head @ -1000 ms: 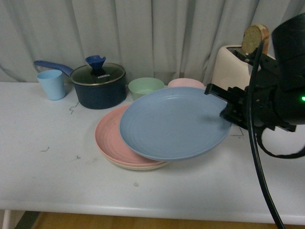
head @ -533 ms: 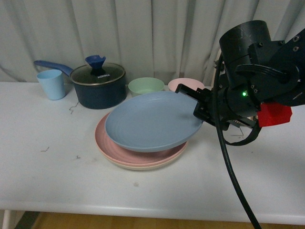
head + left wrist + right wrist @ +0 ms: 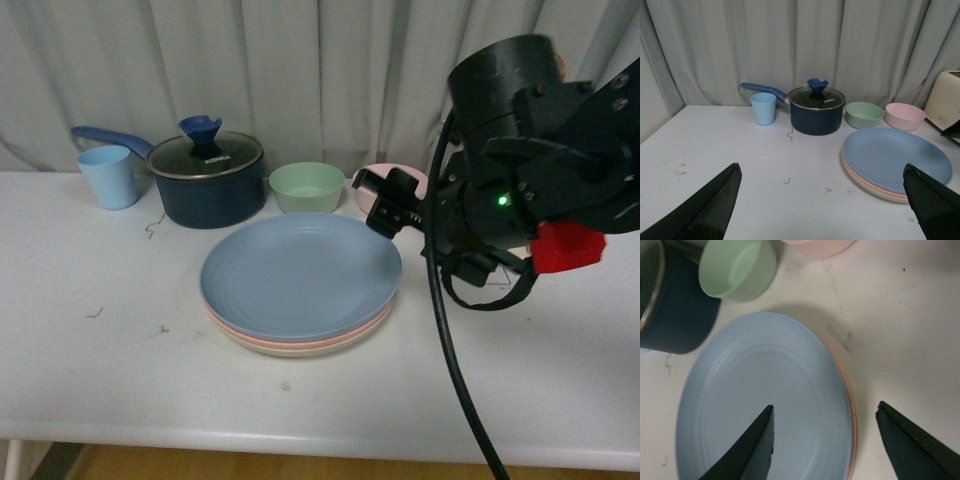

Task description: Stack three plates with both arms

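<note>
The blue plate (image 3: 298, 276) lay on the stack; the right gripper (image 3: 822, 437), jaws open at its 3 o'clock rim, could nudge it askew. The left gripper (image 3: 822, 205) was open too.

Right arm (image 3: 530, 190): bulky black housing with a cylindrical upper section, matte. A small green indicator light is lit on its face. A red block is mounted at the lower outer side. Thick black cables are looped beneath, one hanging down long. Jaws are seen as black tapered wedges in both wrist views.
</note>
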You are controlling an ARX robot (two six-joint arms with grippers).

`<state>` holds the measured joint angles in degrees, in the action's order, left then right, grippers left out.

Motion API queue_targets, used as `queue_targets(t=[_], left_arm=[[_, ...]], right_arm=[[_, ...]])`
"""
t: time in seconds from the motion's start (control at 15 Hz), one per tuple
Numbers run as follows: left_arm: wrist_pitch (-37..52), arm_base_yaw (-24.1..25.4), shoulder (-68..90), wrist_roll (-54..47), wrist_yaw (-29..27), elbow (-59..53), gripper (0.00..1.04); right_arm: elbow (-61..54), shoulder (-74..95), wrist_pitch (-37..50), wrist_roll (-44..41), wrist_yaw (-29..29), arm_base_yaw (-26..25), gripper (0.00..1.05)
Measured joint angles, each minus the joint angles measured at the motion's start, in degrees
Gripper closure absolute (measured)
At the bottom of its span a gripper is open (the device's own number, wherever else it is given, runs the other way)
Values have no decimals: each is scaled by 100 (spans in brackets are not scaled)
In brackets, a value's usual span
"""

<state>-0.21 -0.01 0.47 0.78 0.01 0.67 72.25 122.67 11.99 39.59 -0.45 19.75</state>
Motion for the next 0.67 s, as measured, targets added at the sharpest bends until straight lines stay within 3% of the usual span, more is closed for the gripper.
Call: queue_targets(t=[0.13, 0.2, 0.53, 0.6, 0.67], left_arm=[[0, 0, 0, 0, 0, 0, 7], [0, 0, 0, 0, 0, 0, 7], [0, 0, 0, 0, 0, 0, 7], [0, 0, 0, 0, 0, 0, 7], [2, 0, 0, 0, 0, 0, 7]], right_arm=[[-509, -1067, 264, 59, -192, -157, 12], [-669, -1617, 223, 42, -214, -234, 6], [-1191, -3303, 507, -315, -210, -444, 6], [-1318, -3663, 844, -601, 46, -407, 8], [-1655, -3978, 1460, -1209, 730, -363, 17]])
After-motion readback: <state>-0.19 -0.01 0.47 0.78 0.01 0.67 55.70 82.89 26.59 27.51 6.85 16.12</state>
